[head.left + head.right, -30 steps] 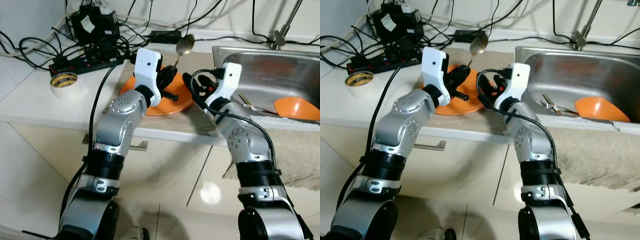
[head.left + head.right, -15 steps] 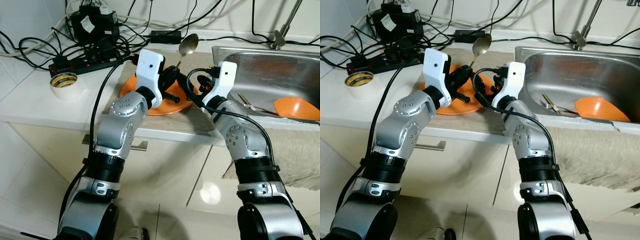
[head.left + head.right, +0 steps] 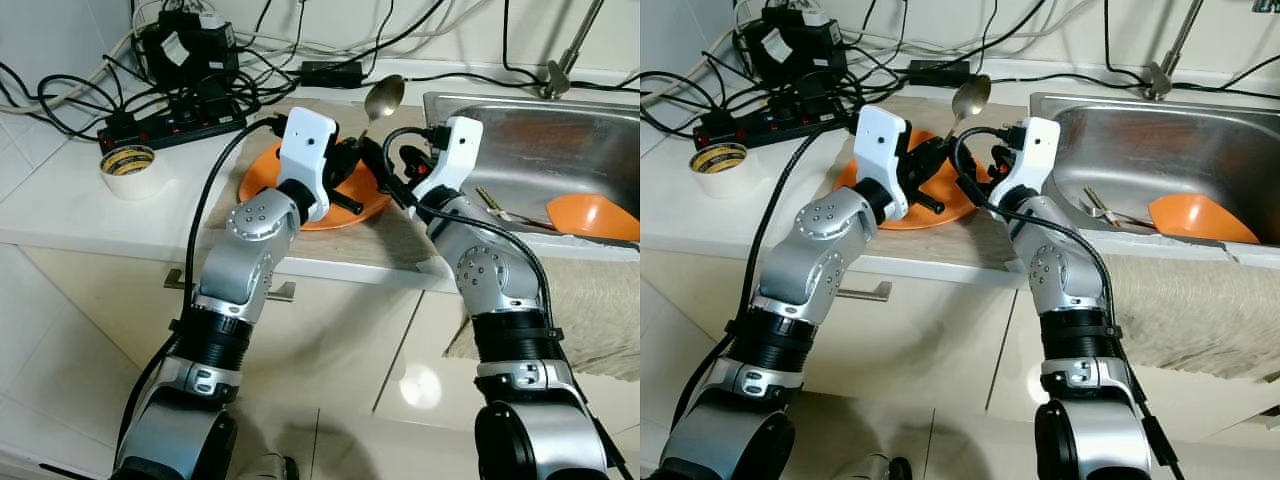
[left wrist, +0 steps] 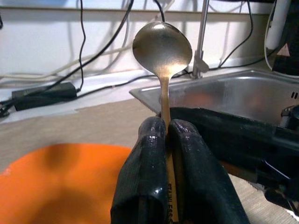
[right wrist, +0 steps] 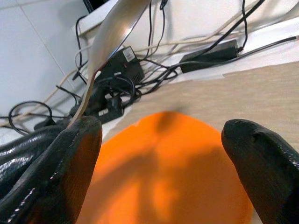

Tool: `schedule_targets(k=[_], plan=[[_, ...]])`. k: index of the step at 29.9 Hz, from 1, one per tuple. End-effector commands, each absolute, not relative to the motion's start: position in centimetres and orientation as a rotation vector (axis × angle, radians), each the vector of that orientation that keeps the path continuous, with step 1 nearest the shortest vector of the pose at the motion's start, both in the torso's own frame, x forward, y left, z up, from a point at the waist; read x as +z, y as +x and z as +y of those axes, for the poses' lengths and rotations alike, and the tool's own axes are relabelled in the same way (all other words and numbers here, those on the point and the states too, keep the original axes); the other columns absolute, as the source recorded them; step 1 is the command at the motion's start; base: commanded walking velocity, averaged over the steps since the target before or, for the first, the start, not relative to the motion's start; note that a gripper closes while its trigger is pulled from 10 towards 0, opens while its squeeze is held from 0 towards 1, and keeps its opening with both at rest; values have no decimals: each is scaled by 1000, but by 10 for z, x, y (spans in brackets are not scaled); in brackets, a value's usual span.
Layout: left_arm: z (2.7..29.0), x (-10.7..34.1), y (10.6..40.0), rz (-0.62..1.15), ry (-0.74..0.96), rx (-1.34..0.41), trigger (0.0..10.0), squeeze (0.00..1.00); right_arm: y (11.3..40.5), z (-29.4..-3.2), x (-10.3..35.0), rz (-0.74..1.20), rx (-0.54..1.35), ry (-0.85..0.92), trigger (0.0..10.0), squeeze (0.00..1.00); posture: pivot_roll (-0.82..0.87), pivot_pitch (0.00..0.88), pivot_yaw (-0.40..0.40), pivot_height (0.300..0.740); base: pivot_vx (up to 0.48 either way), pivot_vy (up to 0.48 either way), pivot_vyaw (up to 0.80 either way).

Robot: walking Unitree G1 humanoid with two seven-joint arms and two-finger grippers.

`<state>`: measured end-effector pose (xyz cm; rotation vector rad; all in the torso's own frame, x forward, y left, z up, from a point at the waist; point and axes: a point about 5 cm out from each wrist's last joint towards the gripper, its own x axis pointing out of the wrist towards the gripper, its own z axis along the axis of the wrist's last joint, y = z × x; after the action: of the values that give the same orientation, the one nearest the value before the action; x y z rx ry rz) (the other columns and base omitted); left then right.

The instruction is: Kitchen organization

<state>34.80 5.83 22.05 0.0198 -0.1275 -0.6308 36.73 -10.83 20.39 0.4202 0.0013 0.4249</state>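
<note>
A steel sink (image 3: 520, 130) anchors the scene, with an orange bowl (image 3: 595, 215) inside it. On the counter just beside it lies an orange plate (image 3: 265, 180). Above the plate, the left gripper (image 4: 161, 135) pinches a spoon (image 4: 162, 44) upright by its handle. The right gripper (image 5: 159, 140), fingers spread, faces it close by. This looks like a handover; next, the right fingers likely need to close on the handle. The handle's lower end is hidden.

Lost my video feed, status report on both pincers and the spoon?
Left pincer shut on spoon, bowl up, above orange plate. Right pincer open, close beside it over the plate. Nothing between them.
</note>
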Motion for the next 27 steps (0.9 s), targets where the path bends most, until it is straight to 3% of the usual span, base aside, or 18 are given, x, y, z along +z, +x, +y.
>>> schedule_targets(k=[1,14,27], plan=[[53,222,343,-143,43,-671,0,0,370,-105,215,-23,436,454,10000,0,41,0,13,740,0,0,0],[50,219,340,-141,53,-682,0,0,370,-95,224,-35,490,470,10000,0,51,0,9,740,0,0,0],[75,231,369,-129,33,-525,0,0,365,-98,211,13,498,428,10000,0,40,0,12,740,0,0,0]])
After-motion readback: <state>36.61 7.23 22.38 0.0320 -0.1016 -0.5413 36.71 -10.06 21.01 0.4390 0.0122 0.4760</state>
